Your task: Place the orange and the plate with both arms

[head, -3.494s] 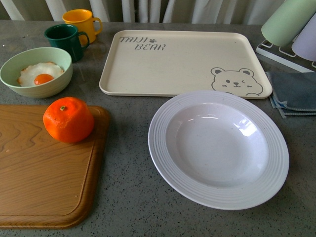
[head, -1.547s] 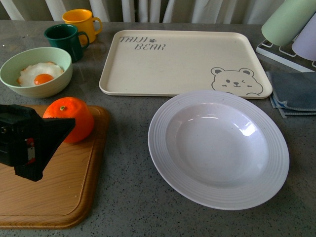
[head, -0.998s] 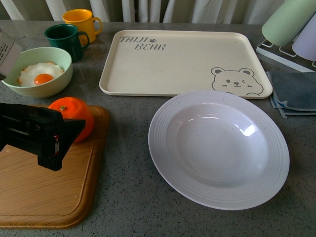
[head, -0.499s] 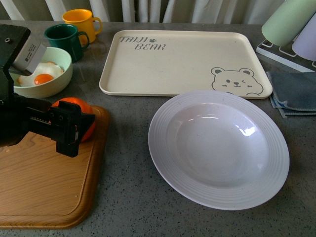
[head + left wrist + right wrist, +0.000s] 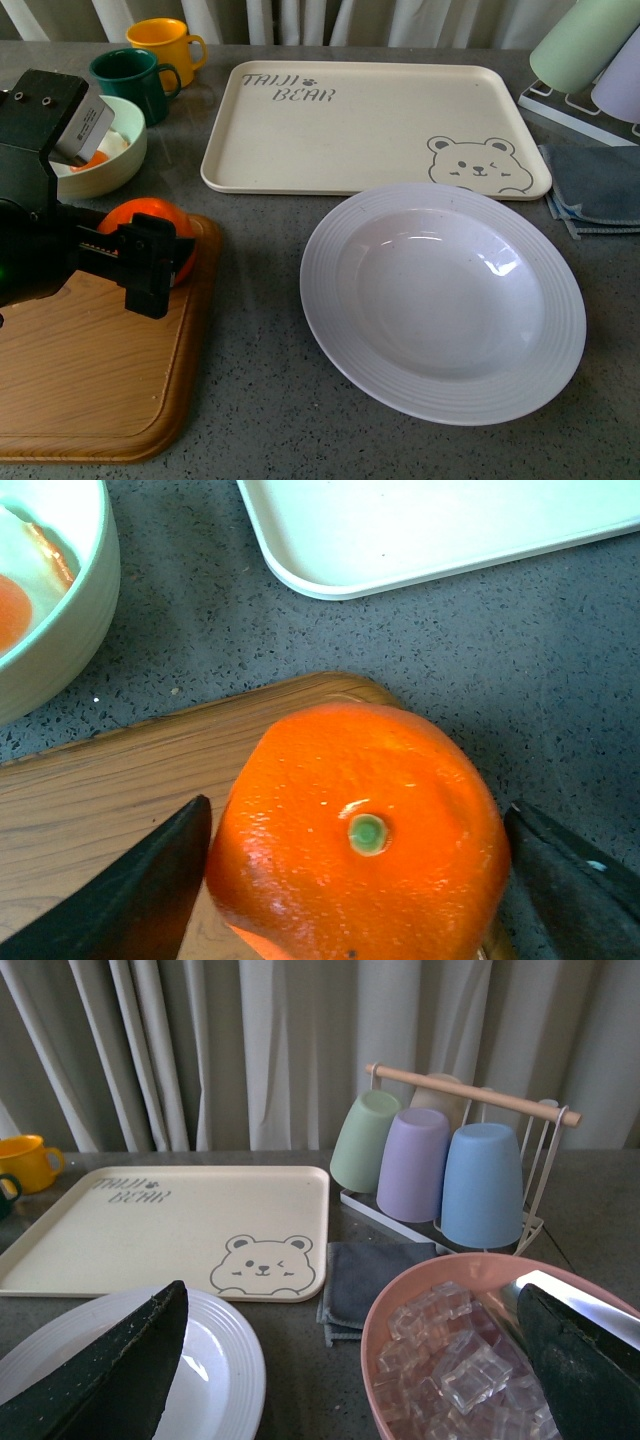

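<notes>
The orange rests on the far right corner of a wooden cutting board. My left gripper is open and down around it. In the left wrist view the orange fills the gap of the left gripper, stem spot up, with a black finger close on each side. The white ridged plate lies empty on the table to the right. My right gripper is open with nothing in it, high above the table between the plate and a pink bowl; it is out of the front view.
A pale green bowl with a fried egg sits behind the board, partly hidden by my left arm, with a green mug and a yellow mug further back. The bear tray lies beyond the plate. A grey cloth, a cup rack and a pink bowl of ice cubes are on the right.
My left arm has come in from the left and moved forward over the board until its open fingers straddle the orange. Orange and plate have not moved.
</notes>
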Motion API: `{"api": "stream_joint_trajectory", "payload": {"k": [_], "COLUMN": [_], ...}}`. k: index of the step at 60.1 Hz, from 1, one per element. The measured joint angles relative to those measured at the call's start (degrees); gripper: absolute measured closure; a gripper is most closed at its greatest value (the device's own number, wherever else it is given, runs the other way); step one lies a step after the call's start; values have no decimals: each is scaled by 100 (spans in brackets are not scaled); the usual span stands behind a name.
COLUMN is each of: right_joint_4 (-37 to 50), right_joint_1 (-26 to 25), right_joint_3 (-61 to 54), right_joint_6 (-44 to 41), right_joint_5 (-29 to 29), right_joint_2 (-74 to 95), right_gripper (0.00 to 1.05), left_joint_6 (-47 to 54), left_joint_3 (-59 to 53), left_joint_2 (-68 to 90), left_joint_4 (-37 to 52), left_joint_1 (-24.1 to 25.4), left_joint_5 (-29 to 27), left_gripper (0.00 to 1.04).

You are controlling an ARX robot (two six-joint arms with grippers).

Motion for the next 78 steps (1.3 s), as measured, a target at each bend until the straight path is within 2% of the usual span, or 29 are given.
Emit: {"api": "stream_joint_trajectory", "payload": {"k": [6, 14, 32, 46, 67, 78], "right_joint_4": [0, 0, 0, 0, 0, 0], "right_joint_1": [0, 0, 0, 0, 0, 0], "right_joint_3": [0, 0, 0, 0, 0, 0], "right_joint_6": [0, 0, 0, 0, 0, 0], "right_joint_5": [0, 0, 0, 0, 0, 0], "right_joint_2": [0, 0, 0, 0, 0, 0], "right_gripper": [9, 9, 9, 9, 9, 9], "left_joint_6": [0, -28, -162, -470, -887, -887], "left_joint_3": [0, -13, -203, -232, 549, 861], "left_joint_2": [0, -55, -802, -1032, -70, 332], "left_joint_4": [0, 28, 39, 129, 264, 219], "left_joint_1": [0, 0, -166, -870, -2009, -2245], "left_joint_5": [2, 20, 227, 391, 551, 584], "left_gripper": [40, 48, 50, 50, 50, 50]}}
